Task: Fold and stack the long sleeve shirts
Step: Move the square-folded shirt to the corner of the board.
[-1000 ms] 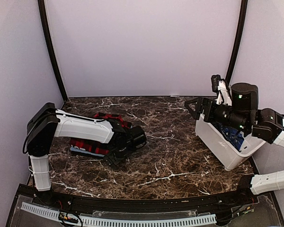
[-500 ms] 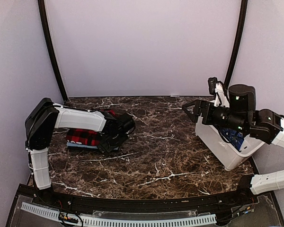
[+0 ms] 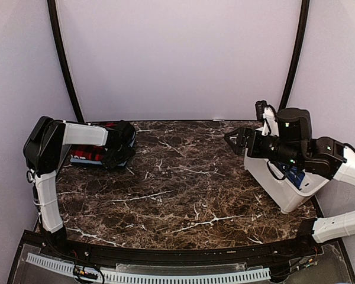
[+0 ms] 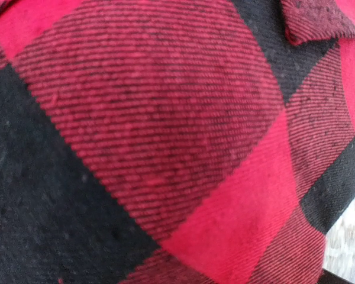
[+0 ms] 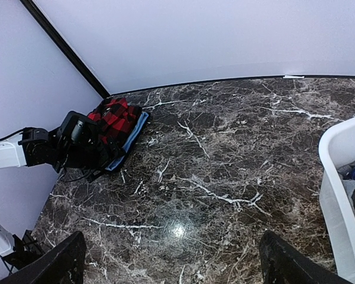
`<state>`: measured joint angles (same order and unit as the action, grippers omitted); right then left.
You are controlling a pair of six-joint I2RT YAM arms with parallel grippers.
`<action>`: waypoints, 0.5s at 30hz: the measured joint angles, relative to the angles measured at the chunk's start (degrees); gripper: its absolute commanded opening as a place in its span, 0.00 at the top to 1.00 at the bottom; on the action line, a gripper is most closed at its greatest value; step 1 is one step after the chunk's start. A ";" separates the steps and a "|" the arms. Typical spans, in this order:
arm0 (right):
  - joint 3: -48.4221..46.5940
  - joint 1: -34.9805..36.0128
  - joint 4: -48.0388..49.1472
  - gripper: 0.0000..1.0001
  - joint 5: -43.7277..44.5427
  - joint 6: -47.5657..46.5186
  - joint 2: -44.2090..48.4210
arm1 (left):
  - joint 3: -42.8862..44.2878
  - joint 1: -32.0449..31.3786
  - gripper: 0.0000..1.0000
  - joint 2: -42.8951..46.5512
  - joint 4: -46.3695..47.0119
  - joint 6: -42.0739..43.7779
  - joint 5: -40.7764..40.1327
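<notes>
Red-and-black flannel (image 5: 115, 118), folded atop the light blue shirt (image 5: 134, 137), has slid in the last second from mid-tabletop (image 3: 189, 189) to the back corner farthest from the white bin (image 3: 278, 183). The left pincer (image 3: 119, 151), spread wide, lies pressed on it (pushing, not clamping, I judge). That parks the stack out of the way. The right pincer (image 3: 232, 137), also wide and empty, hovers just beside the bin, where the dark blue patterned shirt (image 3: 293, 176) waits, likely next.

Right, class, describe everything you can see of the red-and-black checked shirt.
The red-and-black checked shirt is woven, twill-ribbed flannel in large checks, folded into a rumpled bundle. It lies on a light blue shirt at the marble table's far left corner. The left gripper sits right over it; contact is unclear.
</notes>
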<state>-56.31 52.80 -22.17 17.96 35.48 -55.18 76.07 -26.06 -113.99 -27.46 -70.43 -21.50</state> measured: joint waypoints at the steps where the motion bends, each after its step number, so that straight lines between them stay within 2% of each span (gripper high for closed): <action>1: 0.02 0.00 0.15 0.01 0.13 0.24 -0.35 | 0.35 1.20 0.01 -0.37 0.52 1.49 0.09; 9: 1.03 0.00 1.16 0.01 2.10 1.70 -2.75 | 6.43 9.55 0.01 -4.92 4.59 11.26 2.38; 15: 1.18 -0.02 1.16 0.01 3.19 2.36 -3.93 | 9.11 12.70 0.01 -6.71 6.16 16.59 4.87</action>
<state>-55.13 52.77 -21.02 21.15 37.85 -59.11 85.19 -13.37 -120.70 -21.30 -53.84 -16.62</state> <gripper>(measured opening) 0.986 0.989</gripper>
